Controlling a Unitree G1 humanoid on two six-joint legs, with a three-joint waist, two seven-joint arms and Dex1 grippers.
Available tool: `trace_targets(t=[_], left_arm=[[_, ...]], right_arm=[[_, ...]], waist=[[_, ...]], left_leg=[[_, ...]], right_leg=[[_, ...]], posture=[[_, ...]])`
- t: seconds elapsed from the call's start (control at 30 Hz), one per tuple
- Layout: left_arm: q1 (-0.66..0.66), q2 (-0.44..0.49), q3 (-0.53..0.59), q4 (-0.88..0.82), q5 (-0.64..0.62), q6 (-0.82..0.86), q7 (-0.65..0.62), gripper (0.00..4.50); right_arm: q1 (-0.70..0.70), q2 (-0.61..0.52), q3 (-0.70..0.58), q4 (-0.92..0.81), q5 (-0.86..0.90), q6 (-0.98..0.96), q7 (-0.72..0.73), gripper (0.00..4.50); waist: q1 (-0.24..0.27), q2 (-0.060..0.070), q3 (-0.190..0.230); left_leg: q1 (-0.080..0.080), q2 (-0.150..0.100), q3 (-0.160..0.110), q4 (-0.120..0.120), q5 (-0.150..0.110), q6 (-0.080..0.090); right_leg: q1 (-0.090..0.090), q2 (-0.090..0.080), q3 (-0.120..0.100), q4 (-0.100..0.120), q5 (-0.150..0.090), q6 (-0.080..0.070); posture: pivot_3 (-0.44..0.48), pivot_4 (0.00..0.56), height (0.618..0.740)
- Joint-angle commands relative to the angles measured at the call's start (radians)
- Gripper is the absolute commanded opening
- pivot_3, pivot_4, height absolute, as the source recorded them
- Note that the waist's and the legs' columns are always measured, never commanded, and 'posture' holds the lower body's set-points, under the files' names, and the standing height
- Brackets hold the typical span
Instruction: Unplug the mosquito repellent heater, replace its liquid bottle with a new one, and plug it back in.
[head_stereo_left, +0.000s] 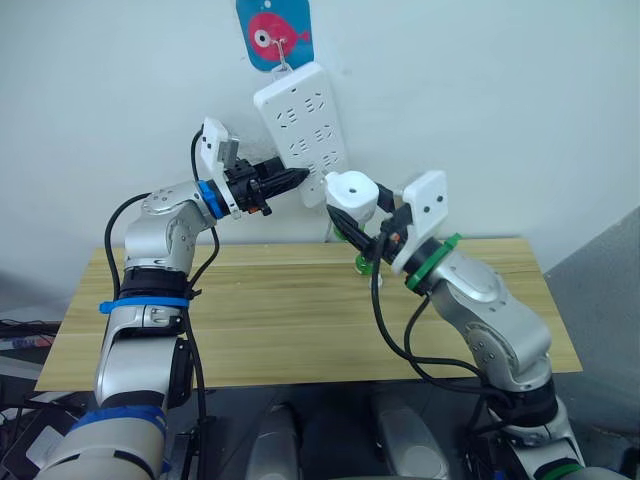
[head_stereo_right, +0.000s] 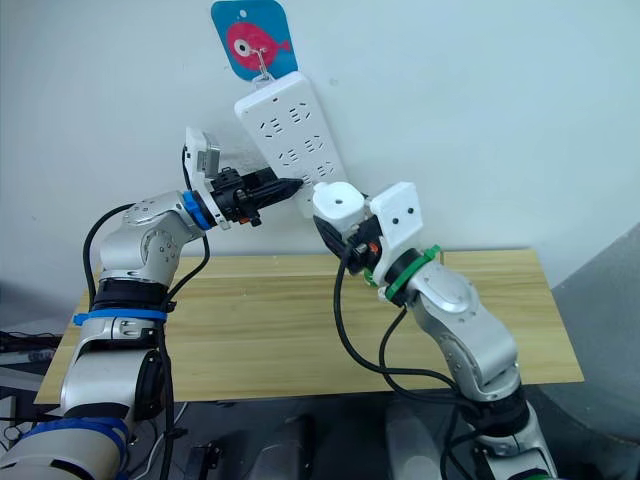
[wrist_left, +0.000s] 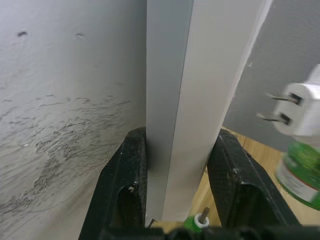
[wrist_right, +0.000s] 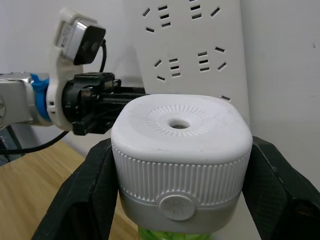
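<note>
Heater (head_stereo_left: 352, 191) is off the power strip (head_stereo_left: 300, 125), held in the air just beside the strip's lower edge by the right gripper (wrist_right: 180, 200), which is clenched around its ribbed white body. Left gripper (wrist_left: 175, 180) is clamped on the strip's edge, steadying it where it hangs against the wall. Can't tell from these views whether the bottle is old or new, so this is either just after unplugging or the approach to plug back in. Next move, if plugging: line the two prongs (wrist_left: 277, 107) up with a free socket and push straight. Heater looks white, rounded, with a round vent hole on top and a green bottle (wrist_left: 300, 170) under it.
</note>
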Motion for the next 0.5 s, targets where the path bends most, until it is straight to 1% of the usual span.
trace_targets(t=[0.03,0.2,0.5], left_arm=[[-0.01,0.007,0.024,-0.011,0.01,-0.017,0.03,1.37],[-0.002,0.012,0.025,-0.015,0.015,-0.026,0.031,1.37],[-0.001,0.015,0.03,-0.01,0.017,-0.03,0.033,1.35]], right_arm=[[-0.041,0.021,-0.008,0.017,-0.034,-0.022,-0.014,3.03],[-0.078,0.035,-0.013,0.067,-0.073,-0.03,-0.02,3.03],[-0.122,0.034,-0.033,0.111,-0.092,-0.039,0.01,3.02]], waist=[[0.0,0.0,0.0],[-0.001,0.0,0.0],[-0.002,0.0,0.0]], left_leg=[[0.0,0.0,0.0,0.0,0.0,0.0],[0.0,0.0,0.0,0.0,0.0,0.0],[0.0,0.0,0.0,0.0,0.0,0.0]], right_leg=[[0.0,0.0,0.0,0.0,0.0,0.0],[0.0,0.0,0.0,0.001,0.0,0.0],[0.0,0.0,0.0,0.001,0.0,0.0]], posture=[[-0.224,0.199,0.736],[-0.22,0.198,0.736],[-0.218,0.198,0.736]])
